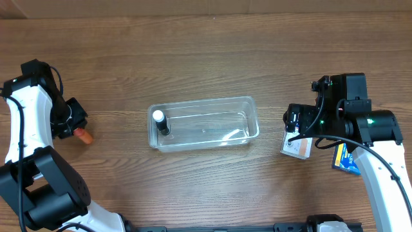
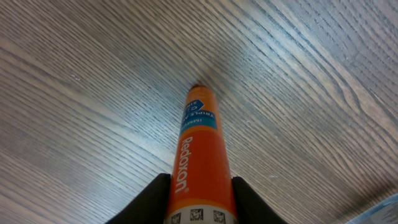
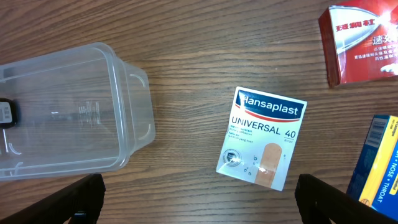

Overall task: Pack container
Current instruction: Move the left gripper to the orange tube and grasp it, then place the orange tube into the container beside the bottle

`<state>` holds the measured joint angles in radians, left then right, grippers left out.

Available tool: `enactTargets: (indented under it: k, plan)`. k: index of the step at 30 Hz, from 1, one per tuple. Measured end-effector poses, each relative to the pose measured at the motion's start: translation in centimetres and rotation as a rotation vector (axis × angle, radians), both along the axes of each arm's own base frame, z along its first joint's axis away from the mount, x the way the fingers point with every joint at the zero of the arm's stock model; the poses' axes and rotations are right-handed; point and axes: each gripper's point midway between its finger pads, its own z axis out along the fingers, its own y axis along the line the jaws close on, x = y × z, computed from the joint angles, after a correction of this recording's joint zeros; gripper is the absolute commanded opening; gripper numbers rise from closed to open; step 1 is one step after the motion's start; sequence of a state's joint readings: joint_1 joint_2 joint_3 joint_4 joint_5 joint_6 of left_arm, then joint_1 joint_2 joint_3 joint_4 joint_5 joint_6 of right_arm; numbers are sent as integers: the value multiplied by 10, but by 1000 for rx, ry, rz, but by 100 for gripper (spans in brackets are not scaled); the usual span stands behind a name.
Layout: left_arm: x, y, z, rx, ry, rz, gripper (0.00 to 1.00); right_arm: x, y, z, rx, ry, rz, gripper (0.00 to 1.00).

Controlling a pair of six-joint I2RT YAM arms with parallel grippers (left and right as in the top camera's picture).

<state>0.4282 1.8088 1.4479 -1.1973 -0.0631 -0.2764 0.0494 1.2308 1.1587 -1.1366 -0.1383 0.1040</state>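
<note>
The clear plastic container (image 1: 205,122) sits mid-table with a small dark bottle with a white cap (image 1: 159,120) at its left end; it also shows in the right wrist view (image 3: 68,118). My left gripper (image 1: 76,129) at the far left is shut on an orange Redoxon tube (image 2: 200,162), whose far end touches the table; an orange tip shows overhead (image 1: 84,135). My right gripper (image 3: 199,202) is open, above a white Hansaplast plaster box (image 3: 261,137) that lies flat right of the container, also seen overhead (image 1: 296,147).
A red box (image 3: 364,40) lies at the far right in the right wrist view. A blue and yellow box (image 3: 376,162) stands beside it, also seen overhead (image 1: 346,159) under the right arm. The table's back edge runs along the top.
</note>
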Motion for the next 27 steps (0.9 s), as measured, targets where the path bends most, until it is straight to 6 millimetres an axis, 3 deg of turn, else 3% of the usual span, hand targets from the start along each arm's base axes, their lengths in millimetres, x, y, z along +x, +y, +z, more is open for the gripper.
enactTargets:
  k: [3,7,9,11,14,16,17,19,21,27]
  plan:
    - [-3,-1,0,-5,11,0,4,0,0,0,0,0,0,100]
    - [-8,-5,1,-17,36,-6,4,0,0,0,0,1,-1,100]
    - [-8,-17,11,-19,36,-40,4,0,0,0,0,0,0,100]
    - [-3,-40,38,-18,-27,-99,4,0,0,0,0,0,0,100]
    - [1,-107,123,5,-294,-278,4,0,0,0,0,0,0,100]
    - [-16,-151,160,-13,-411,-388,4,0,0,0,0,0,0,100]
    - [-27,-172,169,-37,-433,-437,4,0,0,0,0,0,0,100]
    - [-35,-189,167,-58,-407,-478,4,0,0,0,0,0,0,100]
    - [-36,-216,148,-93,-357,-531,4,0,0,0,0,1,0,100]
    - [-41,-236,63,-111,-150,-547,4,0,0,0,0,0,0,100]
